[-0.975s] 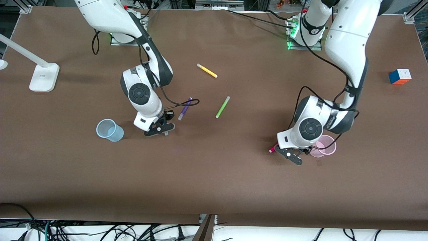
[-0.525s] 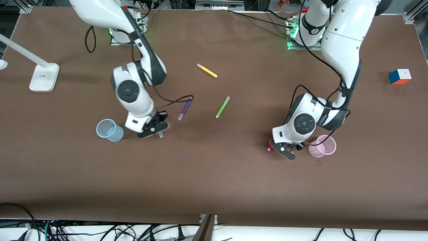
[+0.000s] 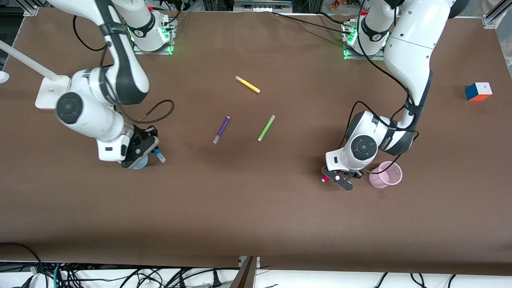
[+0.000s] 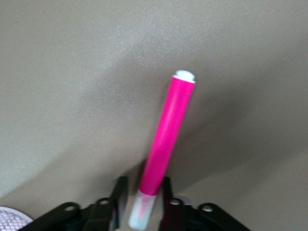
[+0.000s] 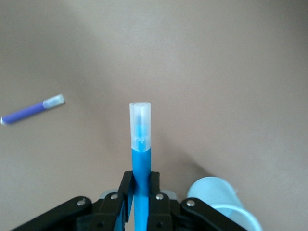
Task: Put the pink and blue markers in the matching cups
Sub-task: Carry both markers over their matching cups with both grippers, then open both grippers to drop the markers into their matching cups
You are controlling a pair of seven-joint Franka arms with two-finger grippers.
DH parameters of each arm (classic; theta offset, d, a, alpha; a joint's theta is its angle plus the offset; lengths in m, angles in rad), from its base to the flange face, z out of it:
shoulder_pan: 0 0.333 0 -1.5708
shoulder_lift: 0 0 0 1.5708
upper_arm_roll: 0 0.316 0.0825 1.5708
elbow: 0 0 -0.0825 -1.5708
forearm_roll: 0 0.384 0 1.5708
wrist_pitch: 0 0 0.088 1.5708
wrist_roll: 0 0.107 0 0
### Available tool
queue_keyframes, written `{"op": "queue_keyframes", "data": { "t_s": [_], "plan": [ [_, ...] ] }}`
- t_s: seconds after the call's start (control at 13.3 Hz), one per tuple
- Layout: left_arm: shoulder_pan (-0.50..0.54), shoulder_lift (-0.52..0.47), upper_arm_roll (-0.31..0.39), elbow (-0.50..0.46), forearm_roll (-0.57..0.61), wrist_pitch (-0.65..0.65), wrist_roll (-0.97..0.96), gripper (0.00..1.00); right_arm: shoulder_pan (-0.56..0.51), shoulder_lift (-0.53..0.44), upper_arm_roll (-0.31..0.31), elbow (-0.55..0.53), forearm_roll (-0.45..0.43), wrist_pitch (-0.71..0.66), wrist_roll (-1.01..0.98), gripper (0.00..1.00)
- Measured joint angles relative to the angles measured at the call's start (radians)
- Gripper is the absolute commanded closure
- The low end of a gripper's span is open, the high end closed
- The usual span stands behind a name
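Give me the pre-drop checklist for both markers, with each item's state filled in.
1. Right gripper shut on blue marker: ok.
2. Right gripper over blue cup: not ok, it is beside the cup.
3. Blue marker's lower end lined up with the cup mouth: not ok.
4. Left gripper shut on pink marker: ok.
5. Left gripper over pink cup: not ok, it is beside the cup.
6. Purple marker and green marker away from both cups: ok.

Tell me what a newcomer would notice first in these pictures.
Each arm holds a marker beside its matching cup. The right gripper clamps the blue marker near the blue cup, toward the right arm's end of the table. The left gripper grips the pink marker next to the pink cup. Purple, green and yellow pens lie loose mid-table.
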Motion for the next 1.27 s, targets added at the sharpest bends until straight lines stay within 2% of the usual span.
{"op": "queue_keyframes", "data": {
  "t_s": [0.22,0.38,0.67,0.82,1.05,1.27],
  "plan": [
    [-0.005,-0.03,-0.002,0.001,0.007,0.002,0.011,1.0,-0.004,0.001,-0.075,-0.002,0.159,-0.017,-0.311,1.0],
    [-0.006,-0.074,-0.001,0.021,0.031,-0.059,0.026,1.0,-0.042,0.006,-0.099,-0.003,0.275,-0.045,-0.522,1.0],
    [-0.005,-0.126,0.001,0.211,0.078,-0.439,0.107,1.0,-0.156,0.03,-0.104,-0.009,0.448,-0.135,-0.85,1.0],
    [-0.001,-0.128,0.011,0.286,0.111,-0.584,0.203,1.0,-0.191,0.053,-0.104,-0.01,0.525,-0.167,-0.972,1.0],
    [0.009,-0.127,0.036,0.329,0.289,-0.726,0.365,1.0,-0.211,0.093,-0.104,-0.011,0.621,-0.18,-1.096,1.0],
    [0.017,-0.093,0.04,0.32,0.508,-0.775,0.466,1.0,-0.219,0.104,-0.103,-0.01,0.666,-0.21,-1.146,1.0]
  ]
}}
